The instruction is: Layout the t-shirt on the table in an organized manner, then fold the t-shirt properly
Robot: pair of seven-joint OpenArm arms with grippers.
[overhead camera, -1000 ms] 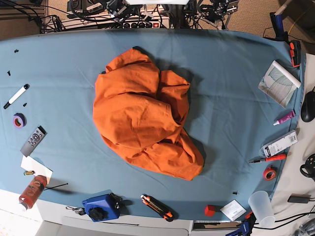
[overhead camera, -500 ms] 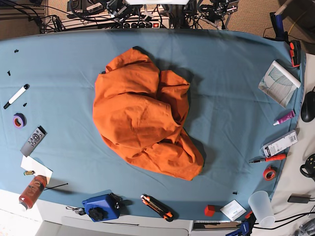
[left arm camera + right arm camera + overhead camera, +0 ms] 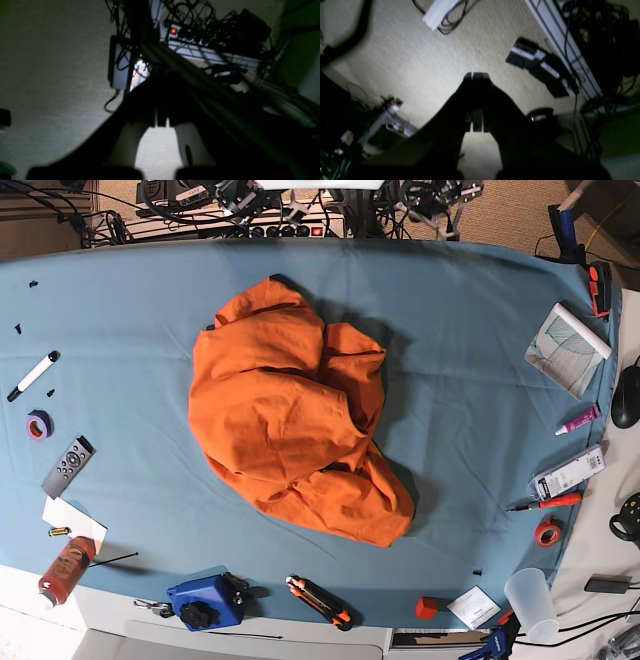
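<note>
Nearest, at the table's [image 3: 480,380] bottom edge in the base view: blue tape measure [image 3: 205,601] on the left, an orange-and-black tool [image 3: 319,602] lying aslant near the middle, then a small red block [image 3: 426,608] with a white square packet [image 3: 473,607] just beside it. Clear plastic cup [image 3: 532,605] on its side at the right corner.

Left side, working away: red bottle [image 3: 67,571] lying down, white card [image 3: 75,522] with a battery [image 3: 59,531] at it, grey remote [image 3: 68,468], roll of purple tape [image 3: 39,425], marker [image 3: 33,376].

Middle: the t-shirt [image 3: 280,420], orange, in a crumpled heap on the blue-teal cloth, left of centre. Folds overlap loosely; one corner points to the far edge, another to the near right. Unfolded, not laid flat.

Right side, same direction: red tape roll [image 3: 547,532], red-handled screwdriver [image 3: 559,501], clear package [image 3: 568,472] with white label, purple tube [image 3: 578,419], partly rolled printed sheet [image 3: 568,350].

Farthest, beyond the table edge: cables and hardware. Left gripper [image 3: 161,122] dark in its wrist view, narrow, fingers together, nothing seen in it. Right gripper [image 3: 477,127] likewise narrow and empty, above pale floor. Both apart from the shirt.
</note>
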